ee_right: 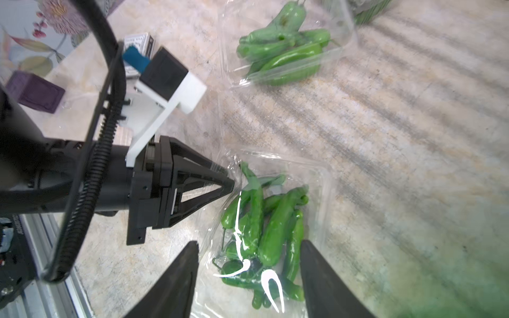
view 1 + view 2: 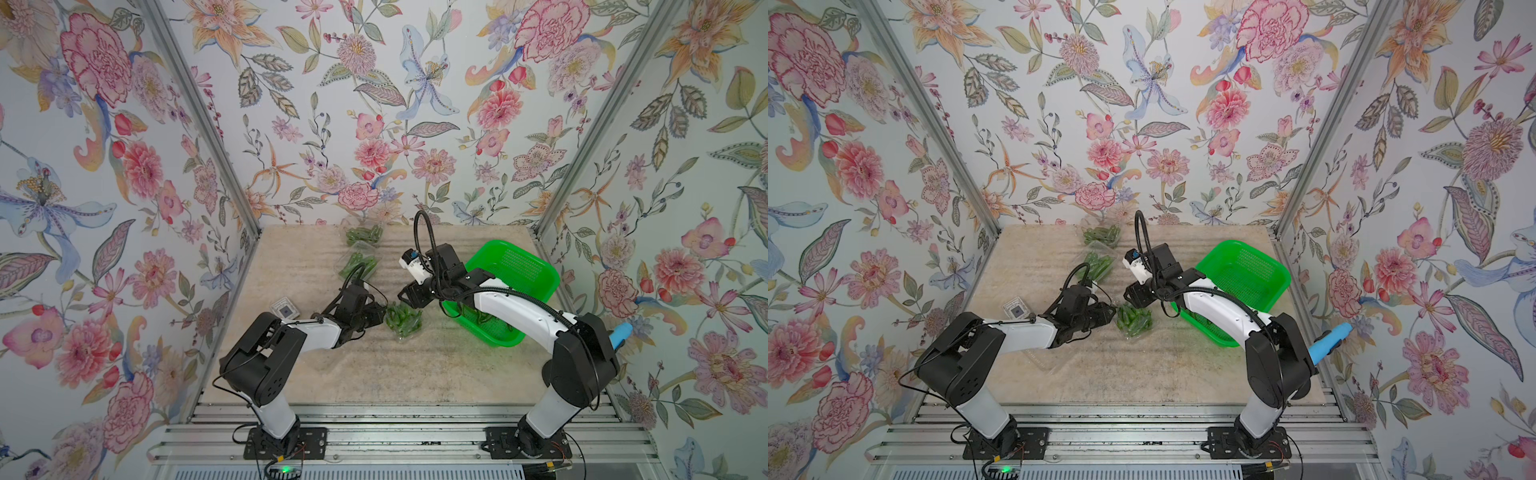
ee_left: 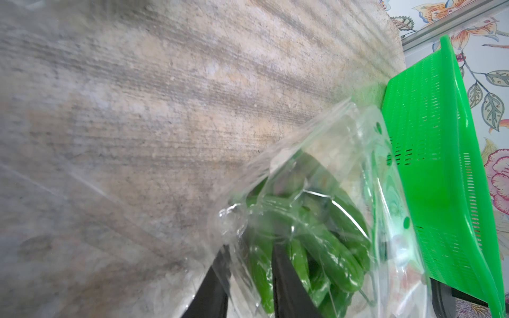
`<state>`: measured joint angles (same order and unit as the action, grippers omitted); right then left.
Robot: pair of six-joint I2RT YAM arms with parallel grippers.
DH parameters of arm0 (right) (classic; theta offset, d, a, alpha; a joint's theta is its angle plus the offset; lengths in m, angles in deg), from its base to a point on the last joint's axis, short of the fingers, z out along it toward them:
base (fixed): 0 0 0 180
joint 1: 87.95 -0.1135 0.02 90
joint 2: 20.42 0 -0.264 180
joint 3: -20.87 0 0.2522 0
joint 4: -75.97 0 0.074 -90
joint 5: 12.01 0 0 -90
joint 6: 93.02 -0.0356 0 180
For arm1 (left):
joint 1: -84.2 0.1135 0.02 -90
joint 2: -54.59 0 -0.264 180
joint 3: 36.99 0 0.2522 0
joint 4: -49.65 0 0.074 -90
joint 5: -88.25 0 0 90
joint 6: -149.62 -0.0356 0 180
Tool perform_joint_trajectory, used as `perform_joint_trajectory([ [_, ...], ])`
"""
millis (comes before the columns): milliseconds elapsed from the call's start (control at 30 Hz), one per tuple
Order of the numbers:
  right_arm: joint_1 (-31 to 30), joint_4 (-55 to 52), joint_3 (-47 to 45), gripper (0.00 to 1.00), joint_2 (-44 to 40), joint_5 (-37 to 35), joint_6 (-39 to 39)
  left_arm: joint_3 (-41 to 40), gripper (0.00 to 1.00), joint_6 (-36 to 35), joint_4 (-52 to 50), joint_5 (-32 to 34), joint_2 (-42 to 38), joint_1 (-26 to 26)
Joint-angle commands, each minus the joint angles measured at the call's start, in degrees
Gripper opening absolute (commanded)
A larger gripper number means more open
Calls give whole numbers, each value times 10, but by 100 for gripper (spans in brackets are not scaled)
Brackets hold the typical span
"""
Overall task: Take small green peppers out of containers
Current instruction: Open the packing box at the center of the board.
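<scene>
Mid-table in both top views: near container (image 2: 403, 328) (image 2: 1133, 326), clear thin plastic, heaped with small green peppers (image 2: 401, 318), between left gripper (image 2: 379, 318) and right gripper (image 2: 409, 304). Beyond it, toward the back wall, middle container (image 2: 358, 264) and far container (image 2: 364, 235), both full of peppers. To the right, bright green basket (image 2: 550, 276) with a few dark peppers (image 2: 482, 319) at its near end. Underneath, beige mottled table (image 2: 374, 374); around it, floral wallpaper (image 2: 374, 104) on three sides; along the near edge, aluminium rails (image 2: 395, 415). From the left wrist: crinkled see-through film of the near container (image 3: 316, 132), glossy curved peppers (image 3: 330, 256) behind it, slotted basket wall (image 3: 429, 170) just beyond. From the right wrist: left gripper (image 1: 231, 184) partly open at the near container's thin edge (image 1: 326, 176); right gripper (image 1: 249, 243) spread wide just over the peppers (image 1: 272, 228), gripping nothing; middle container (image 1: 344, 33) farther off, packed with smooth tapered peppers.
</scene>
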<state>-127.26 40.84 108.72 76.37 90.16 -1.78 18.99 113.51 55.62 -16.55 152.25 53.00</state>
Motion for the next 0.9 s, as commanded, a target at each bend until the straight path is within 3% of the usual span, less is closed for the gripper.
perform_joint_trajectory([
  [0,-36,-31,-35,57,9,-85,5,7,28,8,-22,10,-4,1],
  [200,-91,-25,-36,55,33,-115,-19,7,27,9,-20,8,-1,1],
  [533,-121,-15,-8,54,90,-168,-58,9,25,7,-13,-4,10,1],
  [867,-142,2,-33,45,95,-230,-91,7,24,9,0,-12,17,3],
])
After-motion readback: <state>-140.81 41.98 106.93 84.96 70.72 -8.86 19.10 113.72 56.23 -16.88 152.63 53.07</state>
